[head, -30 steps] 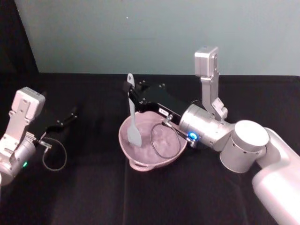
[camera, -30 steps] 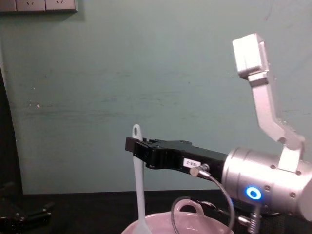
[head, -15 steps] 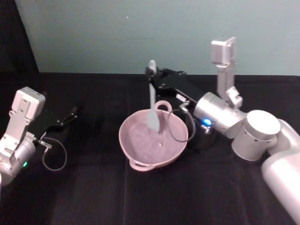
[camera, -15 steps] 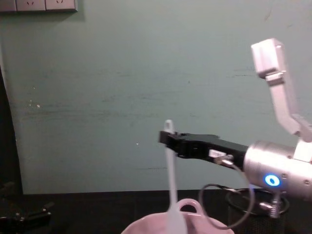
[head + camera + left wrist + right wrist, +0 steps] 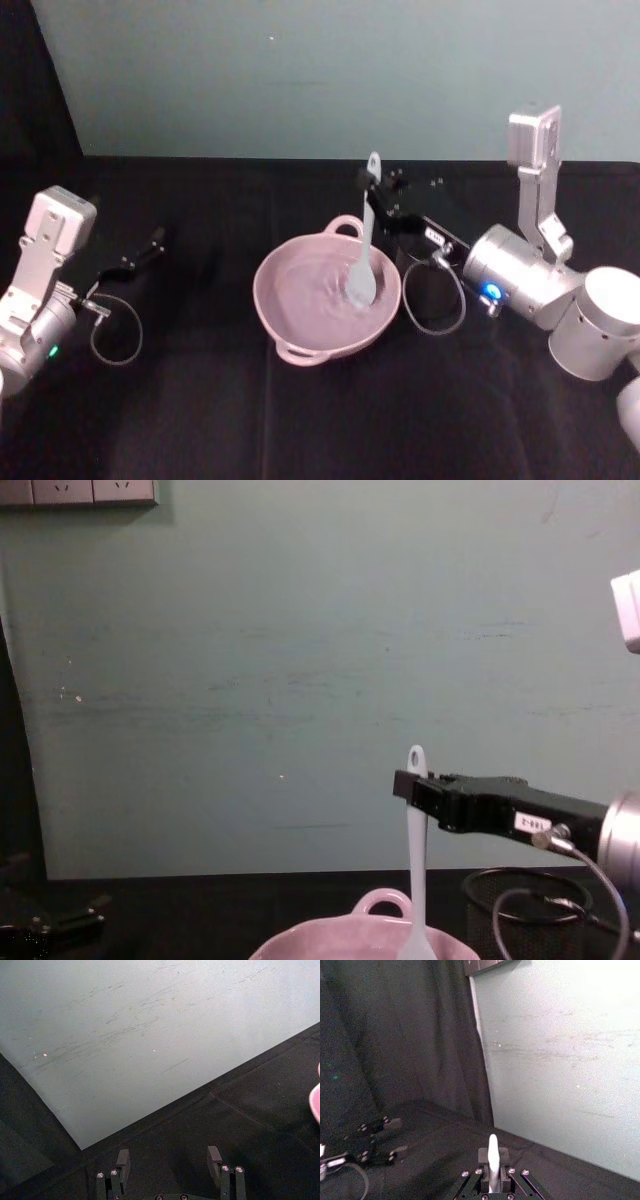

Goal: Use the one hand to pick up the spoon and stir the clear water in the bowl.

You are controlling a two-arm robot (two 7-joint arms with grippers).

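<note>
The pale pink bowl (image 5: 266, 300) sits mid-table, and its clear water (image 5: 310, 292) shows faint ripples. The white spoon (image 5: 367, 235) stands nearly upright with its flat head dipped into the bowl's right side. My right gripper (image 5: 373, 193) is shut on the spoon's upper handle, just below the hole. From the chest view the spoon (image 5: 415, 865) hangs from that gripper (image 5: 411, 785) down into the bowl (image 5: 330, 944). In the right wrist view the handle tip (image 5: 493, 1156) pokes up between the shut fingers. My left gripper (image 5: 168, 1159) is parked far left, open and holding nothing.
A black wire-mesh cup (image 5: 520, 905) stands just right of the bowl, under my right wrist and its looped cable (image 5: 432, 305). The left arm (image 5: 45, 270) rests at the table's left side. The table is draped in black cloth against a teal wall.
My right gripper has swept the spoon from the bowl's left side across to its right side. The water ripples. The left arm has not moved.
</note>
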